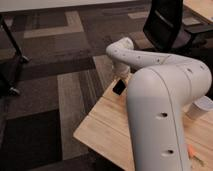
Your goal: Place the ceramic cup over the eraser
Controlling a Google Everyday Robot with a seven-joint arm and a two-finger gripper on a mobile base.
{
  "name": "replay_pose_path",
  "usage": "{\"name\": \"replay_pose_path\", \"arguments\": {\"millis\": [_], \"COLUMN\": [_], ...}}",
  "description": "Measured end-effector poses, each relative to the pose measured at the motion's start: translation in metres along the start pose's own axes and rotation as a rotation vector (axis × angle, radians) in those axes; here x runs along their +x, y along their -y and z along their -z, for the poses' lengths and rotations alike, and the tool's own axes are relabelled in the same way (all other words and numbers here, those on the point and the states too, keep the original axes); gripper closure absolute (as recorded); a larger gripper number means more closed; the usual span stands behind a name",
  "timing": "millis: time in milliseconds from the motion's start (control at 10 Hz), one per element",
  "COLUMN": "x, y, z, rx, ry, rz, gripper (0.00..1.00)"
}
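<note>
Gripper [121, 80] above eraser [119, 88]; ceramic cup [200, 107] well apart

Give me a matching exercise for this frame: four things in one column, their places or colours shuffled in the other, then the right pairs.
Things:
1. claw
2. ceramic cup
3. orange stick
4. office chair

Places or colours:
A. black, on the carpet at top right
B. white, at the table's right side, behind the arm
C. at the table's far left edge, on the end of the white arm
D. low at the right, next to the arm

Pairs: 1-C, 2-B, 3-D, 4-A
</note>
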Motion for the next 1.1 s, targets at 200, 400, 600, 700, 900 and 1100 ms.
{"name": "replay_pose_path", "arguments": {"millis": [200, 400, 600, 700, 900, 1100], "x": [0.0, 0.0004, 0.0003, 0.0002, 0.0002, 0.0002], "y": [-0.0002, -0.0009, -0.0008, -0.0006, -0.0005, -0.0003], "z": [0.0001, 0.0001, 0.0001, 0.0001, 0.0001, -0.0003], "rx": [0.0, 0.0, 0.0, 0.0, 0.0, 0.0], "ry": [0.0, 0.0, 0.0, 0.0, 0.0, 0.0], "rz": [0.0, 0.001, 0.001, 0.001, 0.001, 0.001], "gripper": [0.2, 0.2, 0.2, 0.2, 0.2, 0.2]}}
